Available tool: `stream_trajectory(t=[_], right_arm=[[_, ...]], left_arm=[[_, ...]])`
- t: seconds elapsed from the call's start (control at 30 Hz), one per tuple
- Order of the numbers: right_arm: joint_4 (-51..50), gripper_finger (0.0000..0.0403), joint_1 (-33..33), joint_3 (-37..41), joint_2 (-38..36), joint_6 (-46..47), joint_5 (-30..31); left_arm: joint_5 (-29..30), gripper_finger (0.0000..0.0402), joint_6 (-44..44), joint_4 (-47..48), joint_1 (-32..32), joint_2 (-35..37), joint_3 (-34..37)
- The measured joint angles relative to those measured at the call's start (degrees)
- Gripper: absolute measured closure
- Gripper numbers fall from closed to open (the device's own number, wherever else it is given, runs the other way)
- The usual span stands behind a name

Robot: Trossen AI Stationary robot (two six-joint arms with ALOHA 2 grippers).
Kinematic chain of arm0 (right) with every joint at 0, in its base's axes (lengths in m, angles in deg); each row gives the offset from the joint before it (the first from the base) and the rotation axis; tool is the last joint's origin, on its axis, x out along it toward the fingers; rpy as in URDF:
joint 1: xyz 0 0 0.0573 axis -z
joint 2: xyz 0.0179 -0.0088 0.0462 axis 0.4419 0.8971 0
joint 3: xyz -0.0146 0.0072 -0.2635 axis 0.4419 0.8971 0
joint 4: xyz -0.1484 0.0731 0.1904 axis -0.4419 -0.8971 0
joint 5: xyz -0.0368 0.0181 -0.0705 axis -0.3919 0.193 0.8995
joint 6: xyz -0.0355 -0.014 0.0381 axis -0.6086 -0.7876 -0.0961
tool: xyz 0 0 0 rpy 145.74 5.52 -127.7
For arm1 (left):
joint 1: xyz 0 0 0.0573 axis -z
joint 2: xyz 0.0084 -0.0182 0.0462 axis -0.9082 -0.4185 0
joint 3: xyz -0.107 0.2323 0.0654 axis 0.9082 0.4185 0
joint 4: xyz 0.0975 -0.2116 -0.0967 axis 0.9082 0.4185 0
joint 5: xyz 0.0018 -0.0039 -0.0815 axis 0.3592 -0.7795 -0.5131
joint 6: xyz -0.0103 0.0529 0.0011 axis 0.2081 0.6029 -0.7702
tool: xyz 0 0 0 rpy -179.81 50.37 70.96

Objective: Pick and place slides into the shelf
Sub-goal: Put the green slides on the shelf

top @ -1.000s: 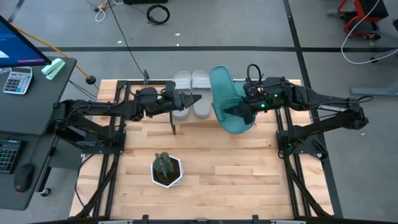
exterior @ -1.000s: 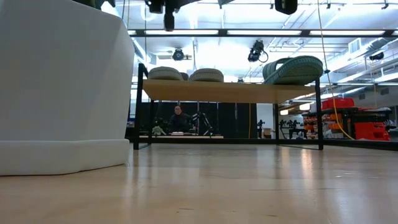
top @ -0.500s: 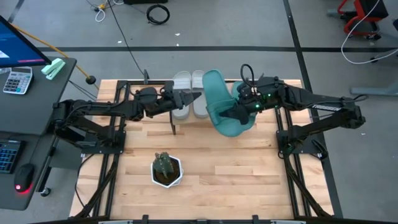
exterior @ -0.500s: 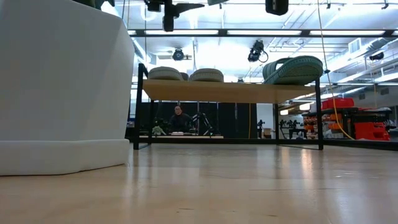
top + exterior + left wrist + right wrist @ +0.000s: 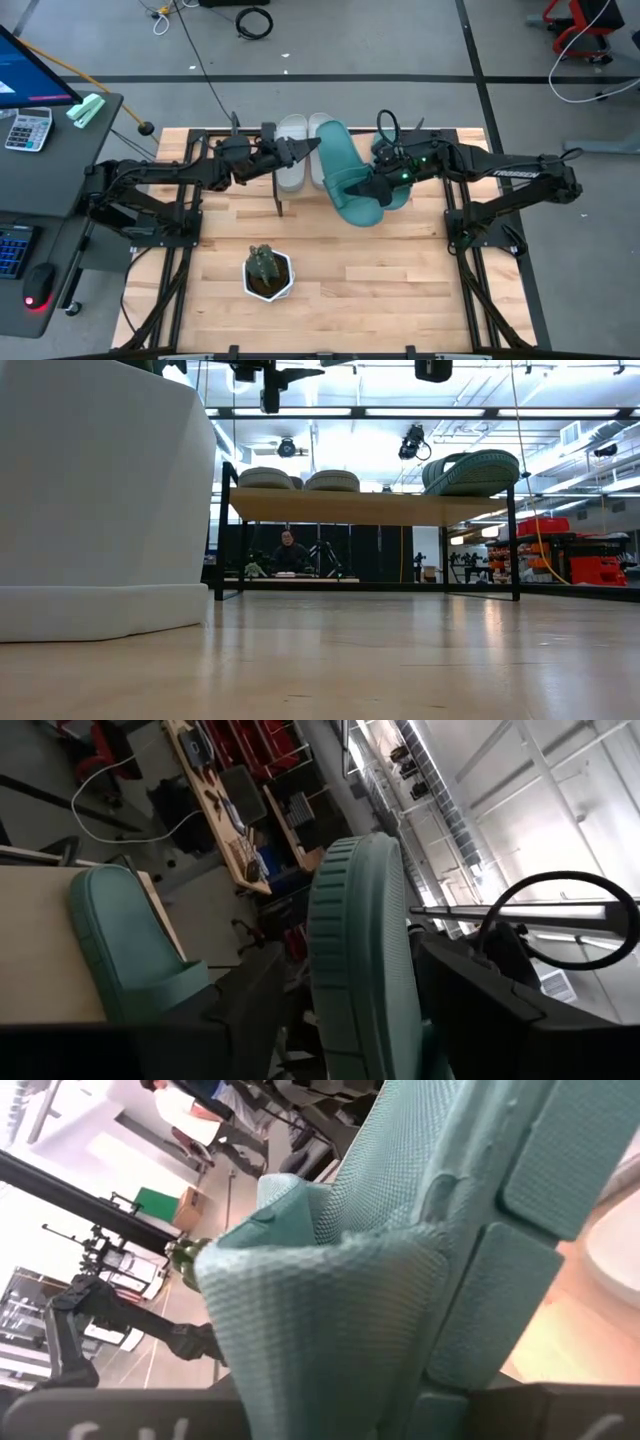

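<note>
The right pincer [image 5: 372,184] is holding one teal slide [image 5: 347,186] by its strap and is carrying it to the left, over the shelf [image 5: 340,506]. A second ago this slide was farther right; now it is hanging tilted just beside the grey pair [image 5: 305,150], which is already lying on the shelf. The other teal slide [image 5: 470,472] is already resting on the shelf's right part. The left pincer [image 5: 300,152] is waiting by the grey pair with its fingers now spread apart, holding nothing. Only this last slide probably needs setting down.
</note>
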Motion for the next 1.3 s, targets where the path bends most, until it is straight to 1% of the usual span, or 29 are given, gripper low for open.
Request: stream_trajectory(t=[0.23,0.47,0.77,1.0,1.1,1.2,1.3], right_arm=[[0.7,0.0298,-0.9,0.0,0.9,0.2,0.9],[2.4,0.0298,-0.4,0.0,0.9,-0.1,4.8],[2.3,0.0298,3.3,0.0,0.8,-1.9,11.2],[2.8,0.0298,9.3,0.0,0.5,-3.5,11.6],[4.9,0.0298,10.9,0.0,0.4,-3.5,11.6],[7.4,0.0298,12.2,0.0,0.4,-3.2,11.2],[10.5,0.0298,12.8,0.0,0.4,-2.9,12.4]], left_arm=[[-0.1,0.0182,-0.2,0.0,0.2,0.0,0.0],[0.2,0.0195,-1.8,0.0,1.2,0.0,0.0],[1.2,0.0168,-4.1,-0.8,4.3,0.0,0.0],[1.5,0.0157,-4.4,-1.2,6.2,0.0,0.0],[2.9,0.0159,-4.5,-1.0,7.1,0.0,0.0],[5.8,0.0160,-4.1,-0.9,8.0,0.0,0.0],[8.6,0.0158,-3.7,-0.9,8.6,0.0,0.0]])
